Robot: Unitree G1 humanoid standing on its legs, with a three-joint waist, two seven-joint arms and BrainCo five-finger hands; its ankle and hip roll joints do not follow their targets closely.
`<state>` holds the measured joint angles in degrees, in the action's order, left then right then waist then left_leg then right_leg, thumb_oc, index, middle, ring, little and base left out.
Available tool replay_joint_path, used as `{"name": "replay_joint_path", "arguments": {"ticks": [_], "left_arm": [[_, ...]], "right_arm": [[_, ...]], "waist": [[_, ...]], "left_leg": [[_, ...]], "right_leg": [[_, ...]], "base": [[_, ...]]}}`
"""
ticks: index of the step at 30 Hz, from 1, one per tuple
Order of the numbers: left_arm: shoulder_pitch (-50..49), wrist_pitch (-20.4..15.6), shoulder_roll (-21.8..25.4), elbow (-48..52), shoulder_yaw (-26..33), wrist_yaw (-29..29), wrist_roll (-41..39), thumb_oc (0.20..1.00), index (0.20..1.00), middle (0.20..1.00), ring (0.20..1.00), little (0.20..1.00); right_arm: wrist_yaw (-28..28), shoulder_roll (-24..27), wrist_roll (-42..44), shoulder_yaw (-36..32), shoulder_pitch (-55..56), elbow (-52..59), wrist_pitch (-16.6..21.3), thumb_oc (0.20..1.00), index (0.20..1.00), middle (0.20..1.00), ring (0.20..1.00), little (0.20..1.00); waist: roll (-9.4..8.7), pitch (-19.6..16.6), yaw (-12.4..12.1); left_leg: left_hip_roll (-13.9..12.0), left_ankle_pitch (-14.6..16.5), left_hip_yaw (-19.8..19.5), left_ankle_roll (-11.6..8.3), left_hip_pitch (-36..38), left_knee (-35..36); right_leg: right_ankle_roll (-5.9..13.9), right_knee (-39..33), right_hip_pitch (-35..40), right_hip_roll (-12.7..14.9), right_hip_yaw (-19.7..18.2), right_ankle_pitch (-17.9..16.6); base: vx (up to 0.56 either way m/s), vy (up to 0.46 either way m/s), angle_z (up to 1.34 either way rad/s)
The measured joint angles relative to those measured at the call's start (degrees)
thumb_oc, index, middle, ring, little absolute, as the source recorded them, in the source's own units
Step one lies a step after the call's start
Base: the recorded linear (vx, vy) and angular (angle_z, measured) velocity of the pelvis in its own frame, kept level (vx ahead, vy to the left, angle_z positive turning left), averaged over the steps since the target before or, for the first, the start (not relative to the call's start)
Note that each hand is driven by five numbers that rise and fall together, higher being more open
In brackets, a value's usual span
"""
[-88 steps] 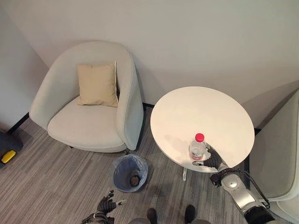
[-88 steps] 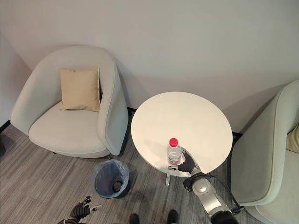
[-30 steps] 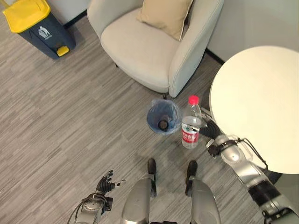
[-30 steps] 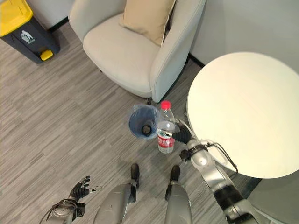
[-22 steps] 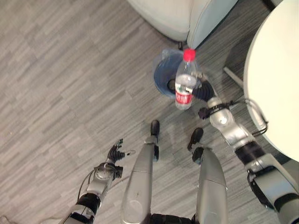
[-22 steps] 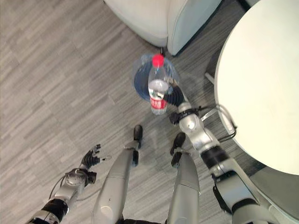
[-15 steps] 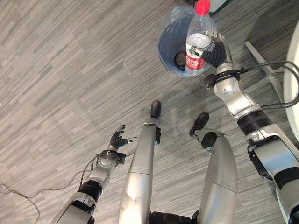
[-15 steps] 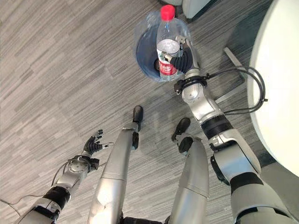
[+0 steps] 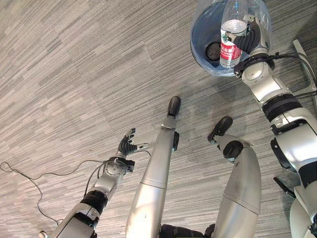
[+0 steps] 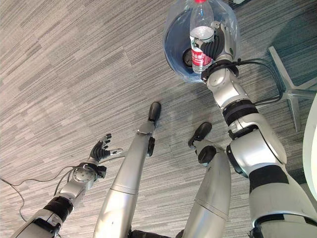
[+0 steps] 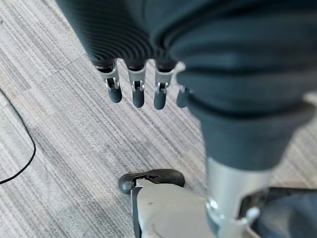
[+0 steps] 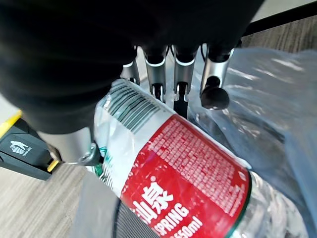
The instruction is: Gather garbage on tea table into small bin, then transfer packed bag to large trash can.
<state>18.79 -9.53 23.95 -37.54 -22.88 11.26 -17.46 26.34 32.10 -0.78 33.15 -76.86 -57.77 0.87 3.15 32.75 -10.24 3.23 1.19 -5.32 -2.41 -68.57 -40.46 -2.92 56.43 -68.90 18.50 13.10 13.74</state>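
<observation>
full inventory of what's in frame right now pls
water bottle: 1, clear with red label and red cap, held over the small bin's opening.
small bin: 1, blue with clear bag liner, on the floor.
dark round item: 1, black, inside the small bin.
table base: 1, white, floor beside the bin.
large trash can: 1, dark with yellow part, background floor.
right hand: curled round the water bottle.
left hand: fingers spread, above the floor.

Right hand (image 12: pixel 168 74) grips a plastic bottle (image 12: pixel 188 183) (red label) beside a clear bag (image 12: pixel 277 114).
</observation>
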Motion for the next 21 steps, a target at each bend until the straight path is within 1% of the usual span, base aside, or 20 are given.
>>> {"name": "replay_joint_path", "arguments": {"ticks": [1, 2, 3, 5, 6, 8, 9, 12, 13, 14, 16, 18, 19, 21], "left_arm": [[0.02, -0.08, 0.47, 1.53, -0.94, -0.02, -0.13, 1.0, 1.0, 1.0, 1.0, 1.0], [0.06, -0.06, 0.45, 1.44, -1.75, -0.01, -0.14, 1.0, 1.0, 1.0, 1.0, 1.0], [-0.01, 0.05, 0.32, 1.24, -2.24, -0.03, -0.14, 1.0, 1.0, 1.0, 1.0, 1.0], [-0.87, 0.14, -1.11, -0.15, -2.42, -0.01, -0.14, 1.0, 1.0, 1.0, 1.0, 1.0], [-0.88, 0.16, -1.2, -0.29, -2.42, -0.01, -0.14, 1.0, 1.0, 1.0, 1.0, 1.0], [-1.03, 0.17, -1.6, -0.97, -2.31, -0.01, -0.08, 1.0, 1.0, 1.0, 1.0, 1.0], [-1.07, 0.19, -1.59, -1.09, -2.31, -0.01, -0.03, 1.0, 1.0, 1.0, 1.0, 1.0], [-1.1, 0.19, -1.57, -1.94, -2.01, 0.0, 0.11, 1.0, 1.0, 1.0, 1.0, 1.0], [-1.09, 0.18, -1.66, -2.26, -2.11, 0.01, 0.1, 1.0, 1.0, 1.0, 1.0, 1.0], [-1.09, 0.17, -1.66, -2.26, -2.15, 0.0, 0.11, 1.0, 1.0, 1.0, 1.0, 1.0], [-1.09, 0.13, -1.61, -2.66, -2.14, 0.03, 0.1, 1.0, 1.0, 1.0, 1.0, 1.0], [-1.11, -0.1, -1.46, -2.58, -2.34, 0.07, 0.07, 1.0, 1.0, 1.0, 1.0, 1.0], [-1.0, -0.36, -1.1, -2.21, -2.47, 0.09, 0.05, 1.0, 1.0, 1.0, 1.0, 1.0], [-0.94, -0.55, -0.75, -2.06, -2.52, 0.16, 0.0, 1.0, 1.0, 1.0, 1.0, 1.0]], "right_arm": [[0.88, 0.38, 0.47, 0.03, -0.26, 0.76, 0.0, 1.0, 1.0, 1.0, 1.0, 1.0], [0.89, 0.23, 0.77, 0.13, -0.24, 0.15, 0.08, 1.0, 1.0, 1.0, 1.0, 1.0], [0.9, -0.01, 0.81, 0.42, -0.19, -1.03, 0.04, 1.0, 1.0, 1.0, 1.0, 1.0], [0.67, -0.54, 0.74, 4.01, 2.81, -2.46, 0.01, 1.0, 1.0, 1.0, 1.0, 1.0], [0.66, -0.57, 0.72, 4.25, 3.06, -2.52, 0.01, 1.0, 1.0, 1.0, 1.0, 1.0], [-0.5, -0.74, -3.1, 9.71, 7.25, -1.76, -0.16, 1.0, 1.0, 1.0, 1.0, 1.0], [-1.23, -0.79, -5.47, 10.96, 8.78, -0.56, -0.24, 1.0, 1.0, 1.0, 1.0, 1.0], [-1.7, -0.58, -11.33, 13.45, 10.5, 2.22, -0.96, 1.0, 1.0, 1.0, 1.0, 1.0], [-1.73, -0.74, -14.68, 13.66, 10.28, 2.76, -1.22, 1.0, 1.0, 1.0, 1.0, 1.0], [-1.74, -0.73, -16.09, 13.86, 10.04, 2.76, -1.27, 1.0, 1.0, 1.0, 1.0, 1.0], [-1.67, -0.76, -19.46, 17.12, 8.39, 1.77, -1.4, 1.0, 1.0, 1.0, 1.0, 1.0], [-1.91, -4.31, -21.72, 21.55, 5.24, -4.1, -2.24, 1.0, 1.0, 1.0, 1.0, 1.0], [-2.28, -6.75, -23.18, 24.12, 3.56, -9.11, -2.56, 1.0, 1.0, 1.0, 1.0, 1.0], [-3.47, -8.27, -24.26, 24.5, 4.23, -11.65, -2.66, 1.0, 1.0, 1.0, 1.0, 1.0]], "waist": [[0.04, -0.06, 0.02], [0.03, -0.68, 0.08], [0.02, -1.74, 0.13], [-0.12, -8.18, 0.32], [-0.05, -8.5, 0.34], [-0.18, -10.51, 1.09], [-0.17, -10.57, 1.6], [-0.18, -10.57, 2.81], [-0.18, -10.57, 2.97], [-0.2, -10.58, 2.96], [-0.22, -10.58, 2.87], [-0.26, -10.56, 2.58], [-0.26, -10.54, 2.12], [-0.24, -10.45, 1.23]], "left_leg": [[0.09, -0.06, -0.12, -0.09, 0.79, 0.12], [-0.16, 0.0, -0.17, 0.01, 0.95, 0.18], [-0.14, 0.1, -0.21, 0.48, 0.79, 0.53], [-0.14, 0.03, -0.4, 0.51, -2.33, 1.4], [-0.14, 0.01, -0.39, 0.53, -2.43, 1.42], [-0.14, -0.09, -0.33, 0.63, -2.41, 1.28], [-0.39, -0.05, -0.34, 0.66, -2.33, 0.88], [-0.73, -0.03, -0.34, 0.65, -2.44, 0.98], [-0.88, 0.01, -0.35, 0.63, -2.46, 1.0], [-0.97, -0.01, -0.42, 0.61, -2.51, 1.03], [-0.99, 0.0, -0.73, 0.62, -3.03, 0.99], [-0.93, -0.04, -1.0, 0.54, -3.81, 1.1], [-0.65, -0.38, -1.31, 0.09, -4.48, 1.76], [-0.06, -1.14, -2.08, -0.54, -5.81, 1.79]], "right_leg": [[-0.03, 0.19, 0.54, -0.05, -0.06, 0.0], [-0.11, 0.15, 0.64, -0.02, -0.06, 0.06], [-0.6, 0.03, 0.41, -0.02, -0.05, 0.34], [-0.1, -0.79, -2.65, -0.18, 0.19, 0.61], [-0.03, -0.81, -2.76, -0.18, 0.19, 0.56], [0.55, -1.07, -2.59, -0.78, 0.04, 0.22], [1.23, -1.18, -2.34, -1.11, 0.04, -0.28], [1.16, -1.46, -2.21, -1.36, 0.27, -0.33], [1.2, -1.59, -2.18, -1.53, 0.37, -0.31], [1.17, -1.7, -2.17, -1.62, 0.45, -0.35], [1.19, -1.82, -2.26, -1.61, 0.91, -0.32], [1.21, -1.72, -3.01, -1.59, 1.07, -0.3], [1.14, -1.69, -3.82, -1.39, 1.29, -0.26], [0.34, -0.73, -5.1, -0.86, 1.75, -0.17]], "base": [[0.0, 0.0, 0.0], [0.0, 0.0, 0.0], [0.0, 0.0, 0.0], [0.0, 0.0, 0.0], [0.0, 0.0, 0.0], [0.0, -0.046, -0.07], [0.0, -0.072, -0.07], [0.01, -0.044, -0.03], [0.01, -0.033, -0.04], [0.0, 0.0, 0.0], [0.0, -0.038, 0.03], [0.0, -0.048, 0.05], [0.0, -0.042, 0.15], [0.0, -0.029, 0.23]]}}
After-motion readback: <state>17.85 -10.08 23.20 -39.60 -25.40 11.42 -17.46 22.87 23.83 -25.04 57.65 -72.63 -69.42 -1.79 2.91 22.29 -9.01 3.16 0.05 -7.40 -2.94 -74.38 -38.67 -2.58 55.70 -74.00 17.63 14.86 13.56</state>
